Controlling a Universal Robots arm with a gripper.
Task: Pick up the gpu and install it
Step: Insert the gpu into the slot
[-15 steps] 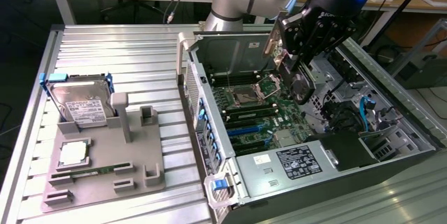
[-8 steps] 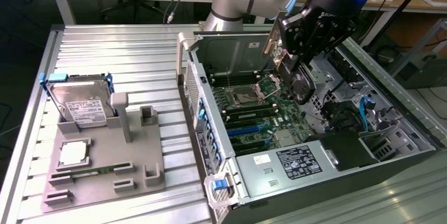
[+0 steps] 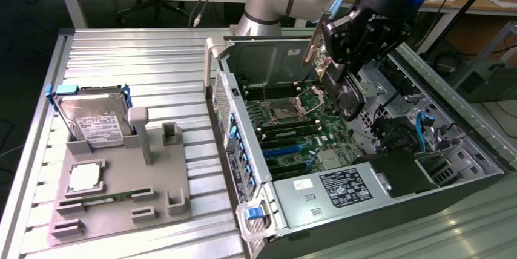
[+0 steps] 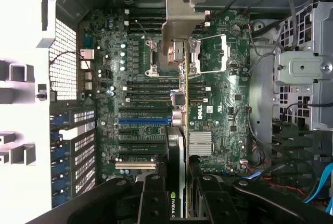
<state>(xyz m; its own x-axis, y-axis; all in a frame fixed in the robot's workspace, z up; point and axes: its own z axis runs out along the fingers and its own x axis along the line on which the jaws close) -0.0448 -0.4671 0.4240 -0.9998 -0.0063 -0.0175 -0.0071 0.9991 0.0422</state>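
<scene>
1. At the exterior view's left, a grey moulded parts tray (image 3: 121, 204) sits by the edge of the ribbed metal table (image 3: 137, 59). It carries a boxy silver hard drive with a white label (image 3: 95, 120), well apart from the work.
2. Further right, an open dark tower case (image 3: 242, 168) lies on its side, its green motherboard (image 3: 299, 132) exposed.
3. Over the case's far end, the black two-finger gripper (image 3: 345, 74) is partly closed, clamping the gpu (image 3: 349, 98) between its fingers (image 4: 152, 198).
4. The card hangs on edge directly below the gripper, above the board and not seated. Its long axis appears to run crosswise to the blue expansion slot (image 4: 144, 121).
5. The gpu is a thin, dark card with a round fan and a silver metal end bracket (image 4: 181, 18).
</scene>
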